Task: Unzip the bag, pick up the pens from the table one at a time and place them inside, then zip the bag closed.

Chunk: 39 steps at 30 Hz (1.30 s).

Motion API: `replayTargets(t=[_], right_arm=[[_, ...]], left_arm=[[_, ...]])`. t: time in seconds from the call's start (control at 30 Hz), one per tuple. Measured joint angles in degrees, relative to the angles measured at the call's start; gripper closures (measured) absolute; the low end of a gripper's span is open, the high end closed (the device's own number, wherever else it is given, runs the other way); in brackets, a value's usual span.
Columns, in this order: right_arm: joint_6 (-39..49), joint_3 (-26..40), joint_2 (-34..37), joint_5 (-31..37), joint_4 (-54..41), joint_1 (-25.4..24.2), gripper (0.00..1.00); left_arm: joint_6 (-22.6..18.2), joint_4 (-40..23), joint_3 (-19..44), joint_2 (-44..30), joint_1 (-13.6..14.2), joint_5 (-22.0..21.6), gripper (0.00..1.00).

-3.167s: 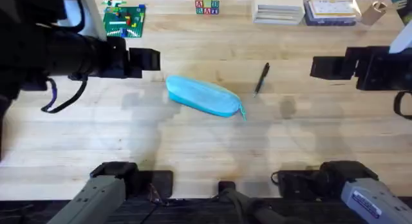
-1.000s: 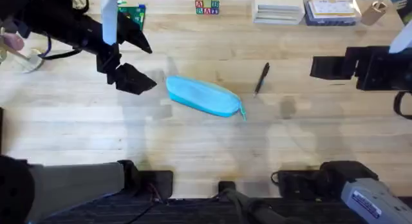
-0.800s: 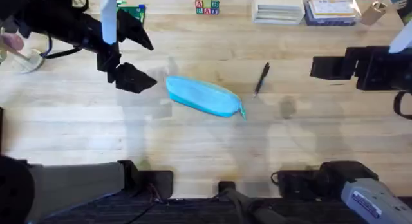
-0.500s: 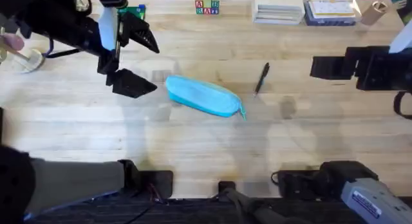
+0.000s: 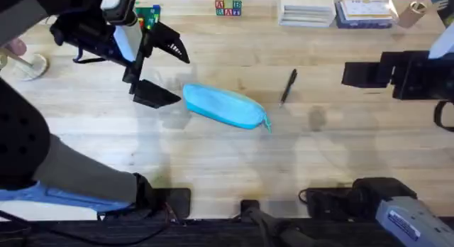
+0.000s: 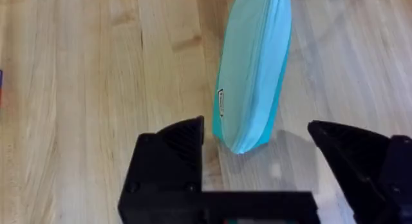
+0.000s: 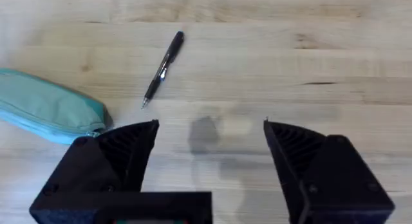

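Observation:
The light-blue bag (image 5: 225, 106) lies zipped shut at a slant in the middle of the table (image 5: 213, 162), its zipper pull at the right end. One black pen (image 5: 288, 86) lies just right of it. My left gripper (image 5: 167, 73) hangs open just off the bag's left end, one finger on either side of it. In the left wrist view the bag (image 6: 254, 76) runs away from my open gripper (image 6: 254, 126). My right gripper (image 5: 358, 74) is open and holds nothing, off to the right of the pen. The right wrist view shows pen (image 7: 163, 68), bag end (image 7: 51, 108) and gripper (image 7: 211, 127).
Along the far edge stand a green brick baseplate (image 5: 147, 18), partly behind my left arm, small letter blocks (image 5: 228, 6), a white box (image 5: 306, 7) and a clear box (image 5: 365, 9). Bare wood lies in front of the bag.
My left arm has swung in from the left and come down to the bag's left end with its fingers spread. Bag, pen and right arm have not moved.

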State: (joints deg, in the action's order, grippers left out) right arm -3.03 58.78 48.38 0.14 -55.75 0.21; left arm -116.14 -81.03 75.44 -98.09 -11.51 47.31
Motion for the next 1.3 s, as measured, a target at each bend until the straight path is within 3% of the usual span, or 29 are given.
replayTargets(t=[0.37, 1.3], right_arm=[[0.02, 0.0, 0.0, 0.0, 0.0, 0.0, 0.004], [0.0, 0.0, 0.0, 0.0, 0.0, 0.0, 0.003]], left_arm=[[-1.86, 0.04, 0.04, -6.59, 0.0, 1.48, 0.008], [-1.86, 0.46, 0.07, -11.9, 0.0, 2.65, 0.008]])
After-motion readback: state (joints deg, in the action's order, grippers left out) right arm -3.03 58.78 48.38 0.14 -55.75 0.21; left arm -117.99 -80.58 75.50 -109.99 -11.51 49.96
